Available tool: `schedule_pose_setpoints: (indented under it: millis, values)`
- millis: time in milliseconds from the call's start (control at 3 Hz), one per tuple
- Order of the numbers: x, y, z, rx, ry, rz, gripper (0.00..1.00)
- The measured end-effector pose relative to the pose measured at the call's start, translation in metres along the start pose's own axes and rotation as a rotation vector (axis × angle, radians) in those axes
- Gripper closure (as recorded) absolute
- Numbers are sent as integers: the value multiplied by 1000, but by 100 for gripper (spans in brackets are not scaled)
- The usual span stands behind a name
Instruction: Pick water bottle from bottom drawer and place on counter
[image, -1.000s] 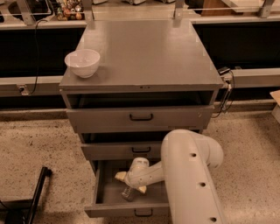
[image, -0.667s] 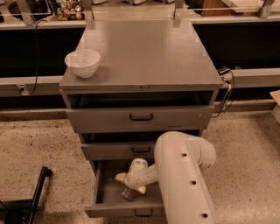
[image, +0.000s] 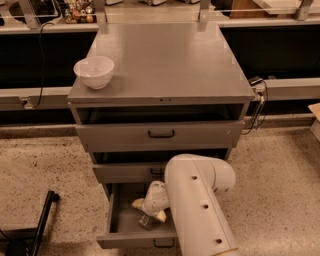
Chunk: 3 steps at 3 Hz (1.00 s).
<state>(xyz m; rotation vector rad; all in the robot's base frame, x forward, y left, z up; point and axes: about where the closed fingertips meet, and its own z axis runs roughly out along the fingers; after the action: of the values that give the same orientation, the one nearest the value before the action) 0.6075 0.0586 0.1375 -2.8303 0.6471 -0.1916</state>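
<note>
Reaching down into the bottom drawer (image: 116, 221), the gripper (image: 149, 210) sits low over the drawer's grey floor, at the end of the thick white arm (image: 200, 210) that fills the lower middle of our view; it is released, not clenched. The water bottle (image: 145, 221) lies in the bottom drawer right at the gripper, its clear body showing just beneath the pale wrist; we cannot tell whether the two touch, but the bottle is not held. Any print on the bottle is too small for us to read.

The bottom drawer stands pulled out farthest of the three; the middle drawer (image: 125, 173) and the top drawer (image: 200, 134) above it each jut out a little, the top one with a black handle at its centre. The counter (image: 170, 60) is flat grey; a white bowl (image: 94, 71) stands upright near its front left corner. The cabinet rests on a speckled stone floor (image: 40, 165); a black bar (image: 42, 220) leans at the lower left; a cable (image: 260, 107) hangs beside the cabinet's right side.
</note>
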Motion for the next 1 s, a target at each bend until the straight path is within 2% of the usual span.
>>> schedule_pose_setpoints:
  millis: [333, 1000]
  values:
    - [2, 4, 10, -11, -18, 20, 17]
    - [8, 15, 16, -18, -44, 50, 64]
